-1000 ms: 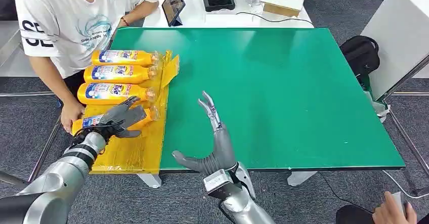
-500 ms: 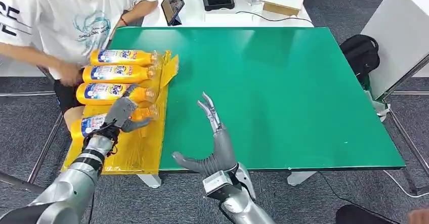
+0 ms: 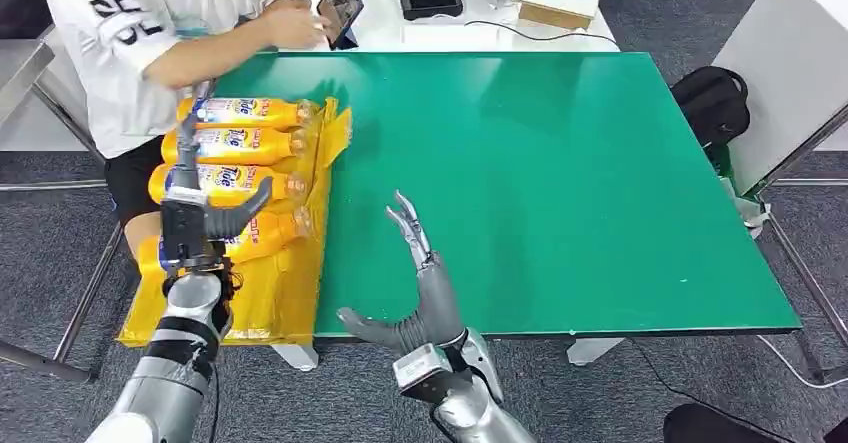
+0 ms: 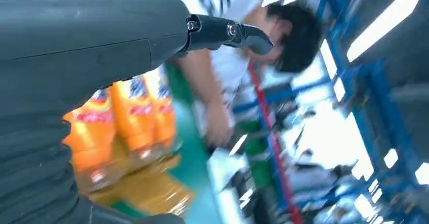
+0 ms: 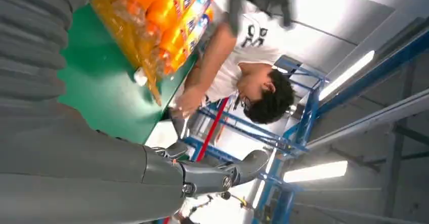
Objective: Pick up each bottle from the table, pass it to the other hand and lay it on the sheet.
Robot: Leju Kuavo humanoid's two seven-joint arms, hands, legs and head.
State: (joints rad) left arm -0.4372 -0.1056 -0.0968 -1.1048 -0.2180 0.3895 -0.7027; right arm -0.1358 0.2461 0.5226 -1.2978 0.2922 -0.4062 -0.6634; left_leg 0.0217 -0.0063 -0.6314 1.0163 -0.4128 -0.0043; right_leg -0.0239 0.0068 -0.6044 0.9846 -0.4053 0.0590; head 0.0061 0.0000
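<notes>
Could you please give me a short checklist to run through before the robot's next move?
1. Left hand free of a bottle: ok, raised above the sheet, holding nothing.
2. Right hand free: ok, open over the green table.
3. Four bottles lying on the yellow sheet: ok.
4. Bottle left on the table to pick: not ok, none visible.
5. Person's arm clear of the bottles: not ok, it reaches across just behind them.
</notes>
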